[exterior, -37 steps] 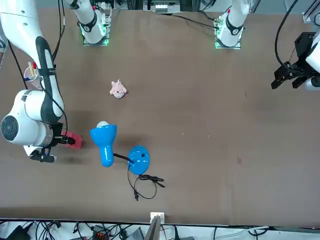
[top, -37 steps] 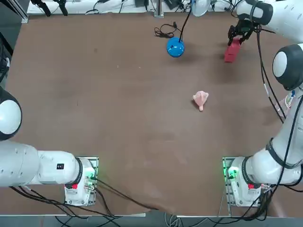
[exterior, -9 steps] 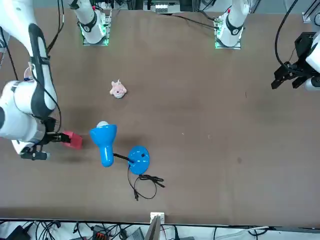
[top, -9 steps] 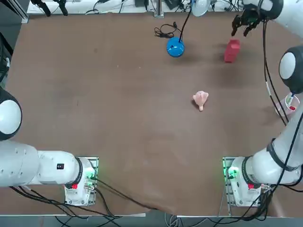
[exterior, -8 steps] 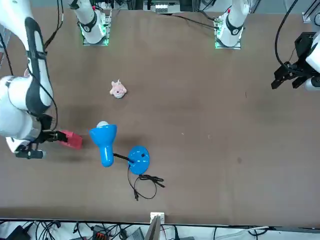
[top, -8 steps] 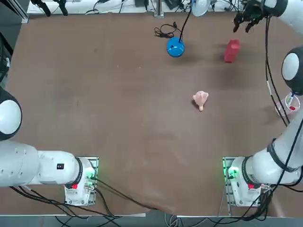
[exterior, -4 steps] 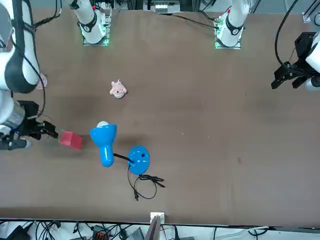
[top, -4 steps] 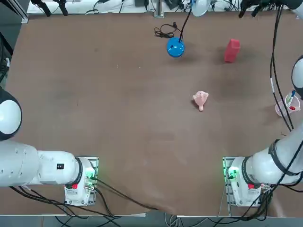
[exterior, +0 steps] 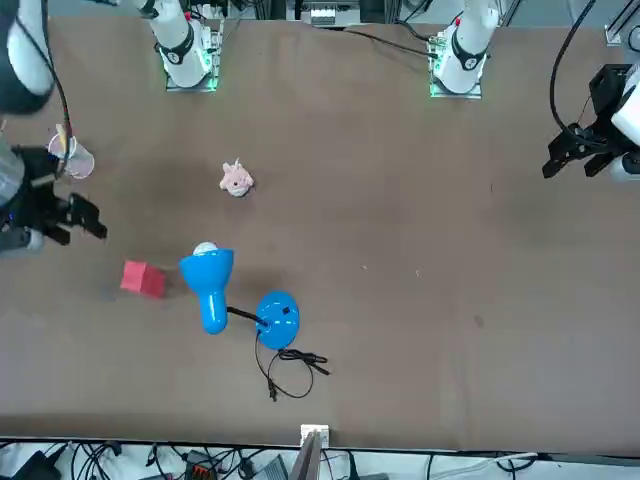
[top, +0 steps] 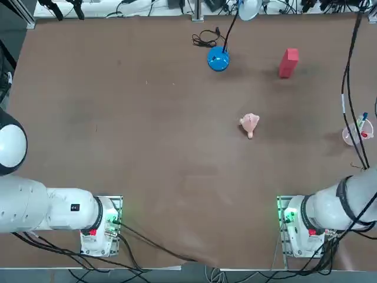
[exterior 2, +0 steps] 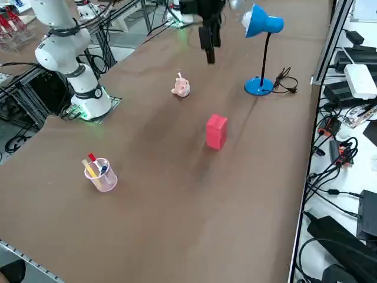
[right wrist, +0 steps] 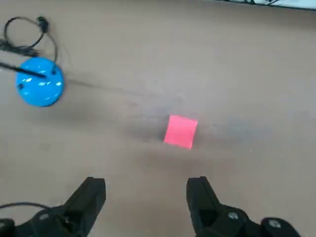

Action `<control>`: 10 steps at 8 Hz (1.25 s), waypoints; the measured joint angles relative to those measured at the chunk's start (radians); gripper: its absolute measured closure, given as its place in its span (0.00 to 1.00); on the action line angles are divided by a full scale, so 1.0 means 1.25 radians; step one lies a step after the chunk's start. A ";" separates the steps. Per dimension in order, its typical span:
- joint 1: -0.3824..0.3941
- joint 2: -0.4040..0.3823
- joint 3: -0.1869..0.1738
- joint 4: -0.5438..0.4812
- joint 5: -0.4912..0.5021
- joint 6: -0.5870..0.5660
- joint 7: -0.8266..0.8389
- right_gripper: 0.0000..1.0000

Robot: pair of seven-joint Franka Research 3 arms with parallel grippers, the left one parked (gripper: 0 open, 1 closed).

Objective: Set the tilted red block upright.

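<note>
On the far side of the table (top: pixel 147 147) from the arm bases, toward the robot's right, the red block (top: pixel 288 62) stands upright on its small end, clear of everything around it. Seen from the right side, it rises taller than wide, with its shadow on the brown surface beside it. The right gripper (right wrist: pixel 145 197) hangs high above the block with its 2 fingers spread wide and nothing between them; the wrist camera looks straight down on the block's square top face. A blue desk lamp (exterior 2: pixel 262 35) stands near the block, its round base (top: pixel 218 59) toward the table's middle with a black cord coiled just beyond it. Nearer the bases lies a pale pink lumpy toy (top: pixel 250 124), possibly a small animal figure. A clear cup of pens (exterior 2: pixel 100 173) sits at the right edge.
</note>
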 joint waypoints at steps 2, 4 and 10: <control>0.007 -0.050 0.000 -0.002 0.000 -0.071 0.004 0.00; 0.021 -0.098 -0.001 -0.029 -0.015 -0.094 0.042 0.00; 0.088 -0.295 -0.036 -0.201 -0.083 -0.129 0.107 0.00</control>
